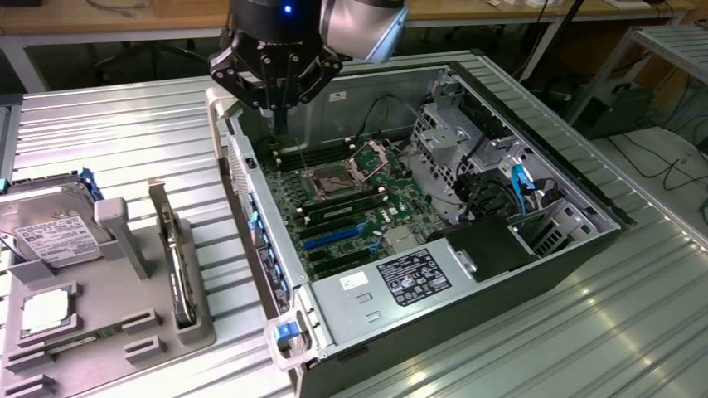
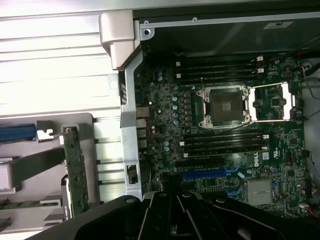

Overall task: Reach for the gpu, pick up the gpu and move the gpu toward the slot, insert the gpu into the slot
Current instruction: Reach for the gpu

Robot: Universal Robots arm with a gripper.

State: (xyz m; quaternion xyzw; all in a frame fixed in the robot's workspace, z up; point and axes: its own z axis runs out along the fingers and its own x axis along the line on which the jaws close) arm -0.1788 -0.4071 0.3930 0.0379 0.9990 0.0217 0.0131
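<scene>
— Upper centre of the exterior view, your gripper (image 1: 277, 101) hangs pressed together, empty.
— And the graphics card (image 1: 177, 259)?
— Lower left, upright in the grey rack (image 1: 138, 288); open wide; meet its top edge squarely.

gpu (image 1: 177, 257): we count one
hard drive (image 1: 45, 228): one
slot (image 2: 205, 175): we make out one
CPU socket (image 2: 223, 106): one
computer case (image 1: 553, 141): one

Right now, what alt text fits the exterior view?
A robot gripper, shut and empty, hangs over an open computer case. The gpu stands in a grey holder at the exterior view's left; the blue slot is bare.
</scene>
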